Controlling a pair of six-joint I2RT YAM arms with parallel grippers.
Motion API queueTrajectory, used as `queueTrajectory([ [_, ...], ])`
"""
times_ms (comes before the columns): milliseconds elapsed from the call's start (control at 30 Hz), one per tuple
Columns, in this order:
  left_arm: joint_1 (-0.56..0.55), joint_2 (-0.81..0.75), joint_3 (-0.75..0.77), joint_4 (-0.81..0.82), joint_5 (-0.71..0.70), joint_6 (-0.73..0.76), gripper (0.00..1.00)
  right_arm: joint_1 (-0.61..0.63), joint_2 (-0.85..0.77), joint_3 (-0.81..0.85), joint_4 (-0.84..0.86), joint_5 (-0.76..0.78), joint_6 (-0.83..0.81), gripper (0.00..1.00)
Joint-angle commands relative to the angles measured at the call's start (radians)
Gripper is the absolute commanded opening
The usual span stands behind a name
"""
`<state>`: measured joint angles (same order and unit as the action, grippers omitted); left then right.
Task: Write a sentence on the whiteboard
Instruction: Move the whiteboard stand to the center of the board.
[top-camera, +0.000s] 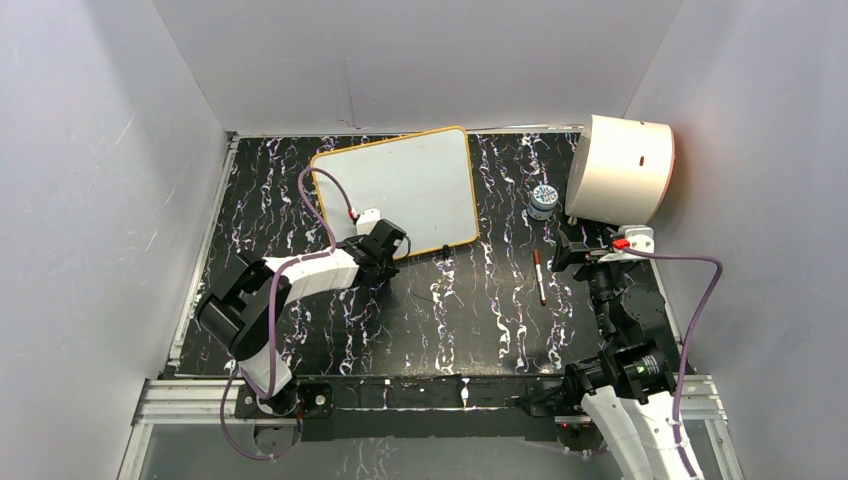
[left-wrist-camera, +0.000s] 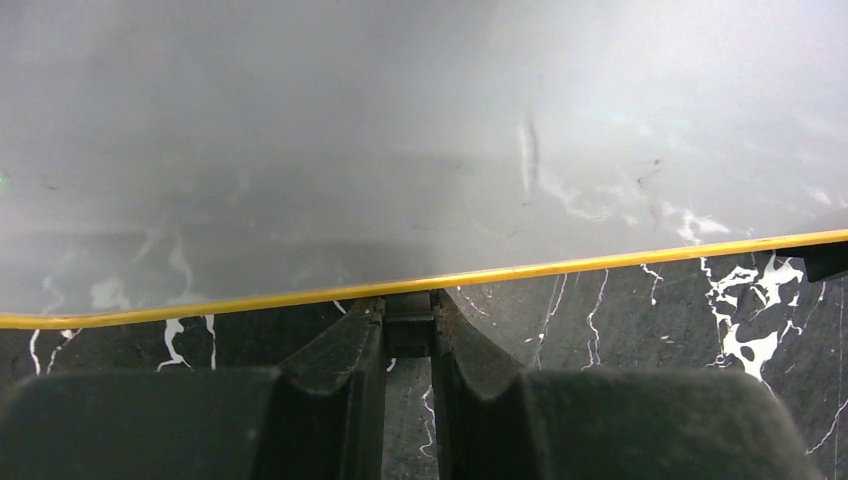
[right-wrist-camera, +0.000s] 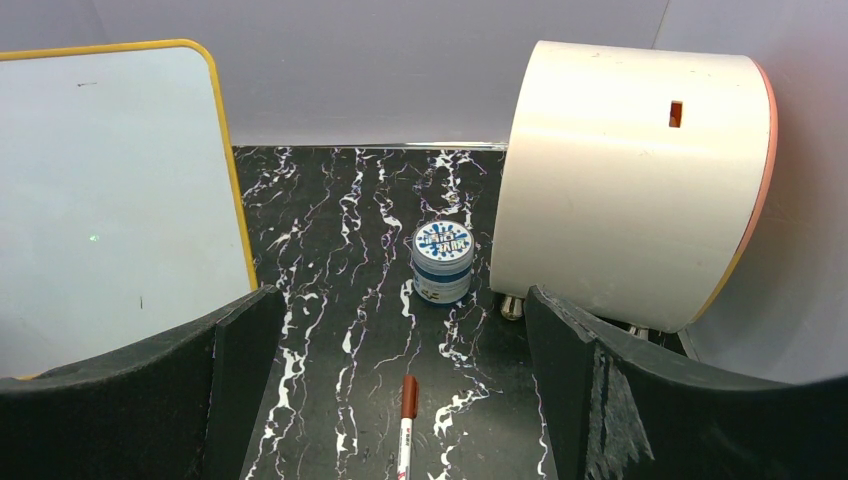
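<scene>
Nearest, the right gripper (right-wrist-camera: 395, 310) hangs with jaws spread wide, holding nothing, well above a red-capped marker (right-wrist-camera: 406, 430) that lies on the black marbled mat (top-camera: 470, 320). Farther in, the left gripper (left-wrist-camera: 408, 300) is clenched on the near yellow rim of the whiteboard (top-camera: 400, 185), which lies at the mat's far middle-left, its face plain white. Beyond the marker stands a small blue-lidded jar (top-camera: 542, 200), just beside a cream drum (top-camera: 620, 168).

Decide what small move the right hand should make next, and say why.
Probably lower the right hand onto the marker and close on it. The whiteboard is blank, the hand is open, and the marker lies unheld on the mat just ahead of it.
</scene>
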<state>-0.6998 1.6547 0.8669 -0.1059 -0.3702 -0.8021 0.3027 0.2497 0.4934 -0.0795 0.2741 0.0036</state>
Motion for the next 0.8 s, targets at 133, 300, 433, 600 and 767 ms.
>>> queueTrajectory([
  [133,-0.074,0.028,0.015,-0.077,0.047,-0.098,0.0,0.005,0.008,0.013,0.037,0.005,-0.002,0.99],
  [300,-0.096,0.025,0.02,-0.101,0.015,-0.119,0.09,0.005,0.01,0.013,0.038,0.002,-0.002,0.99],
  [433,-0.105,0.016,0.021,-0.13,-0.021,-0.149,0.2,0.006,0.008,0.013,0.037,0.0,-0.002,0.99],
  [600,-0.127,-0.001,0.024,-0.141,-0.031,-0.166,0.34,0.005,0.005,0.011,0.037,0.005,-0.002,0.99],
  [767,-0.143,-0.011,0.022,-0.143,-0.035,-0.188,0.38,0.006,0.004,0.013,0.036,0.002,-0.002,0.99],
])
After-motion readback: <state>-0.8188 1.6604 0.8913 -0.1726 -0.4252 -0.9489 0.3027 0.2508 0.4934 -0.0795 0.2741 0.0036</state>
